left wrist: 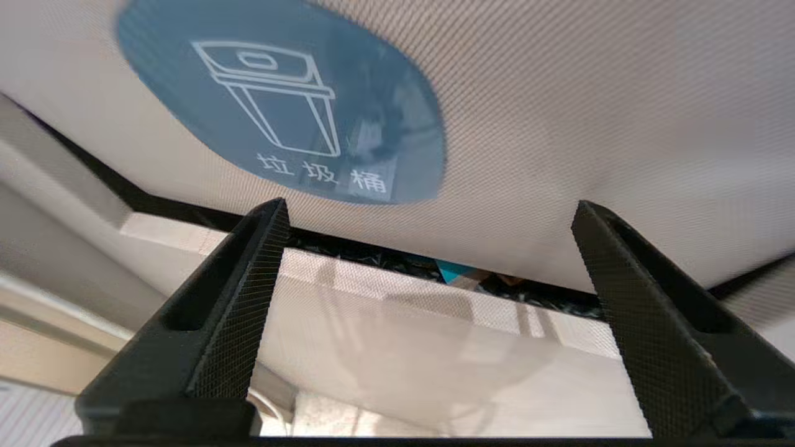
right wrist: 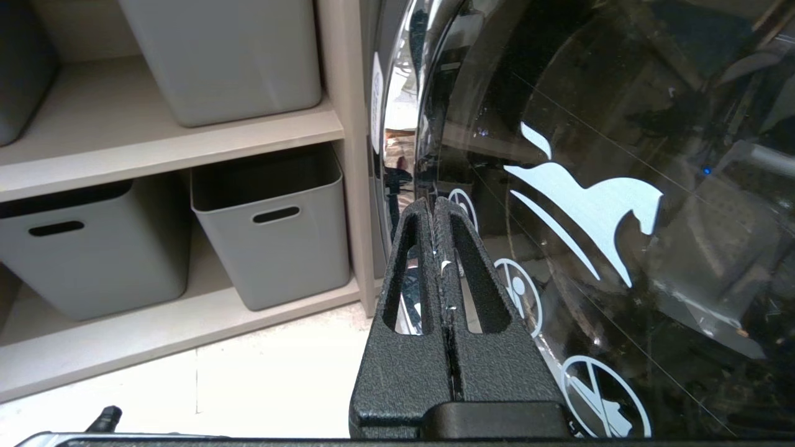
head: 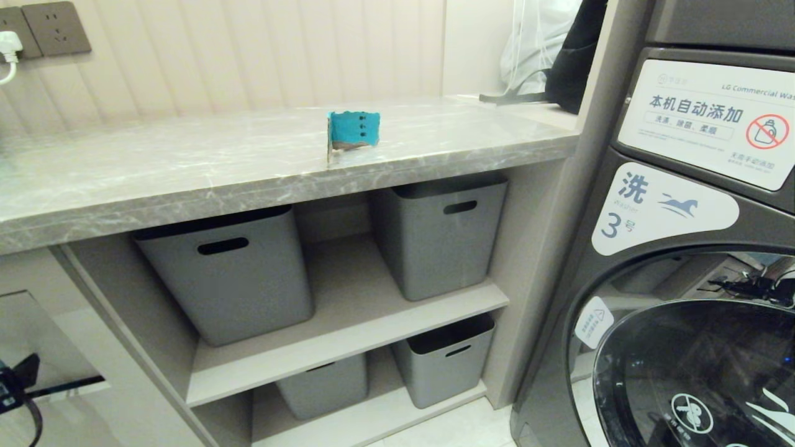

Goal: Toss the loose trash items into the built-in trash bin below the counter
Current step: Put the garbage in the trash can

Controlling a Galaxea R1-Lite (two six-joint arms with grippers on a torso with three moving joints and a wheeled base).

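Here, one teal-blue dotted cardboard scrap stands at the grey marble-look counter's front edge; four grey plastic baskets below; left gripper spread empty at the beige bin flap, right gripper pressed together.

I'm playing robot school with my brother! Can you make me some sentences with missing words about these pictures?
1. The torn teal-blue cardboard scrap stands on the grey marble-look ____.
2. The round blue bin icon is on the beige tilting ____.
3. The left gripper has its black fingers ____.
4. The right gripper, beside the dark washing machine door, is ____.

Missing words: counter; flap; open; shut
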